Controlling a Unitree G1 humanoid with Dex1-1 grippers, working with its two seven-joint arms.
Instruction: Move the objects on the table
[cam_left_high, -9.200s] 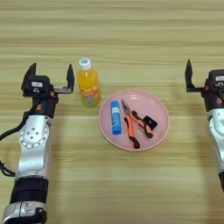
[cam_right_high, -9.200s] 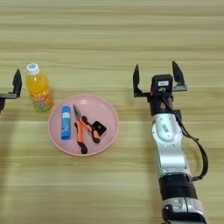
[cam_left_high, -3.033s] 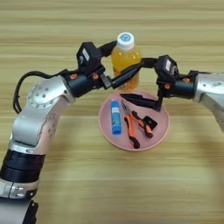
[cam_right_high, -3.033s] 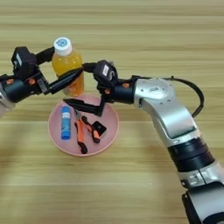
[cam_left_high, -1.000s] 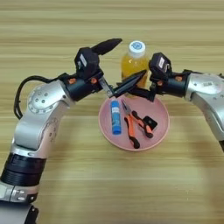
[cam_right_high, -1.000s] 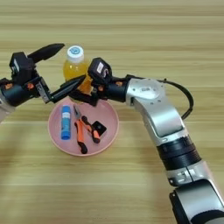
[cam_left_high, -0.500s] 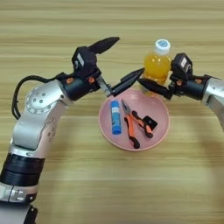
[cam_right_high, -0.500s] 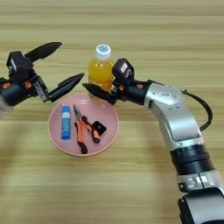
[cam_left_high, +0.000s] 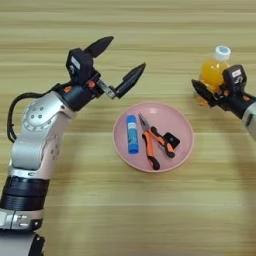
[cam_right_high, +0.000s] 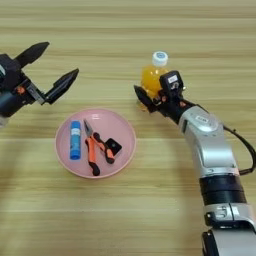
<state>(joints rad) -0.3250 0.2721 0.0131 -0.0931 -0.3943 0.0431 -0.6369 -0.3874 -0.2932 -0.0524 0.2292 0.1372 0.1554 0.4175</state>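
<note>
Now your right gripper (cam_right_high: 145, 95) clamps the orange-juice bottle (cam_right_high: 152, 75) upright at upper centre-right, your left gripper (cam_left_high: 116, 63) spread wide and empty at upper left, pink plate (cam_left_high: 182, 127) mid-frame on the table (cam_left_high: 128, 215), holding glue stick (cam_left_high: 131, 133), pliers (cam_left_high: 152, 142), black block (cam_left_high: 171, 139).

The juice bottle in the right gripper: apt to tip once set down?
Probably somewhat: the juice bottle is tall on a narrow base. It looks full, so likely heavy for its size. The right gripper holds it low, so it may lean.
</note>
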